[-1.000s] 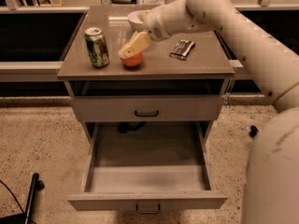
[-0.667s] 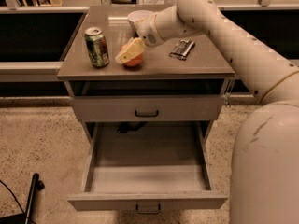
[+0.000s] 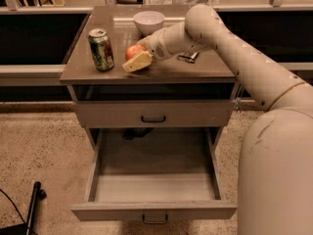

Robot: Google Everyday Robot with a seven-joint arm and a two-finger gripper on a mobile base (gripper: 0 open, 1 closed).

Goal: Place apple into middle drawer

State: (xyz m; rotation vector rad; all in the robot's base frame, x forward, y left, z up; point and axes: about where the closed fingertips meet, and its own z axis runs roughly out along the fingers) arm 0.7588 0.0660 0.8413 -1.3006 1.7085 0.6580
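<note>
The apple [image 3: 132, 51], orange-red and round, sits on the cabinet top just right of the green can [image 3: 101, 49]. My gripper [image 3: 137, 60] reaches in from the right, low over the cabinet top, right against the apple's front side and hiding its lower part. The middle drawer [image 3: 154, 184] is pulled wide open below, and its long grey tray holds nothing.
A white bowl [image 3: 148, 22] stands behind the apple. A small dark object [image 3: 188, 58] lies right of the gripper. The closed drawer front with a black handle [image 3: 153, 114] sits under the cabinet top. A black pole [image 3: 33, 207] lies on the floor at lower left.
The gripper has come down from above the apple to low in front of it. The arm has swung, uncovering the white bowl. The apple now shows behind the gripper.
</note>
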